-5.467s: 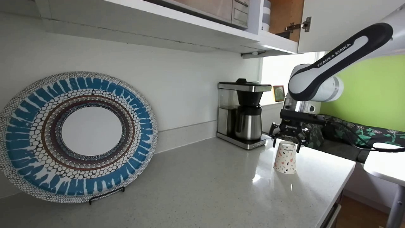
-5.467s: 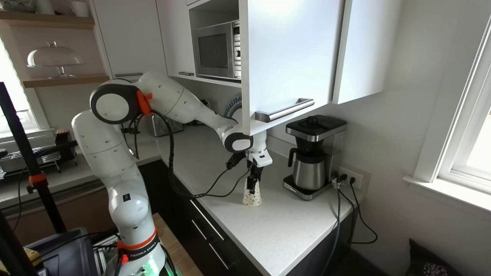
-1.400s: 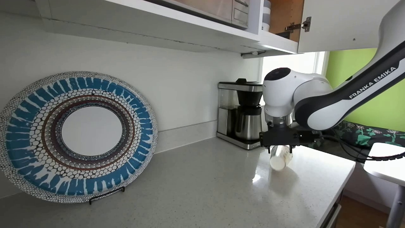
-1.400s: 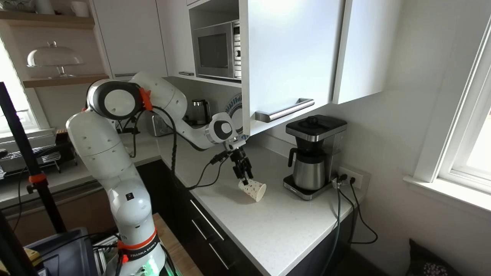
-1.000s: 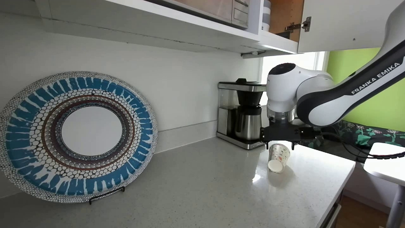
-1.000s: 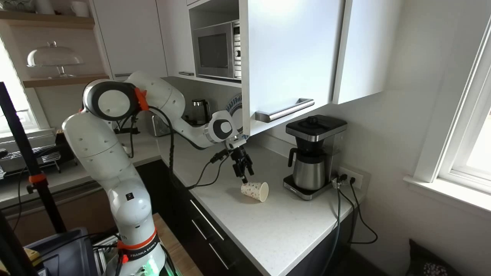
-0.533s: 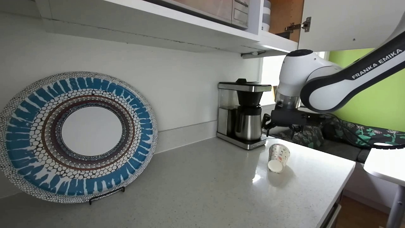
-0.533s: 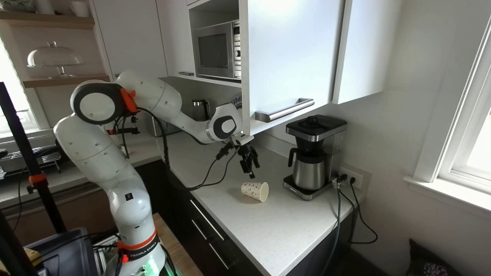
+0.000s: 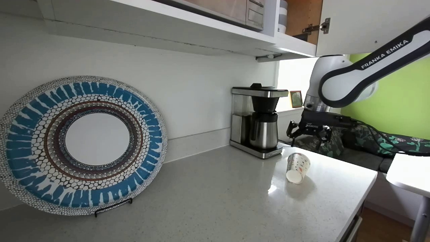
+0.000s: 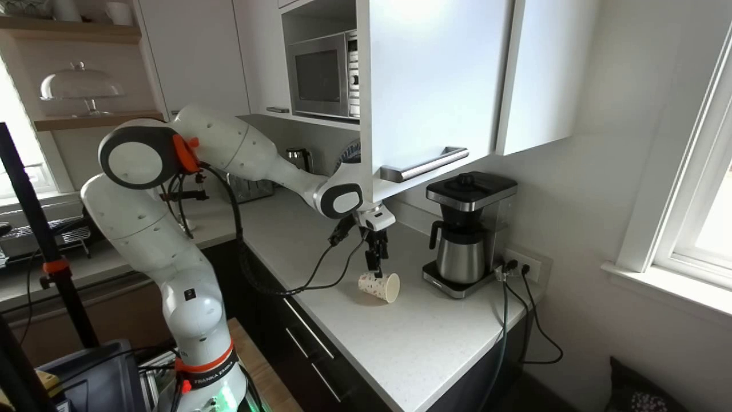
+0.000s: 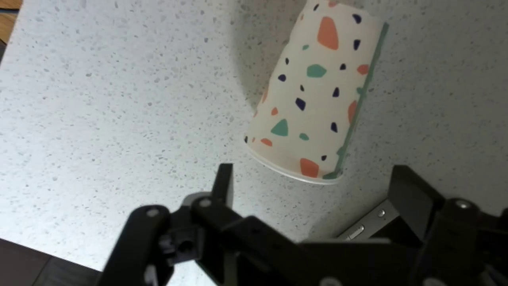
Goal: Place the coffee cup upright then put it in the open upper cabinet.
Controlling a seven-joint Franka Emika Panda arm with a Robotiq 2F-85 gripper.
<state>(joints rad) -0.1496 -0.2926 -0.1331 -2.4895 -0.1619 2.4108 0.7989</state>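
Observation:
The coffee cup (image 9: pixel 298 167), white with coloured speckles, lies on its side on the counter. In an exterior view, its open rim faces the coffee maker's side; the cup (image 10: pixel 377 286) is unheld. In the wrist view, the cup (image 11: pixel 313 91) has its wide rim end toward my fingers. My gripper (image 9: pixel 305 146) is open, pointing down just above the cup. It also shows in an exterior view (image 10: pixel 377 271) and the wrist view (image 11: pixel 313 169), fingers spread wider than the rim. The open upper cabinet (image 9: pixel 304 16) has a brown interior; its door (image 10: pixel 434 86) hides the inside in an exterior view.
The coffee maker (image 9: pixel 257 121) stands beside the cup against the wall; its base edge (image 11: pixel 369 224) shows near my right finger. The open door's handle (image 10: pixel 424 165) hangs close to my wrist. A striped object (image 9: pixel 282 16) stands inside the cabinet. A patterned plate (image 9: pixel 97 137) leans on the wall.
The cup stood upside down between my fingers, then tipped onto its side and came free. My gripper has lifted off, turned from tilted to pointing down. The cup has shifted slightly.

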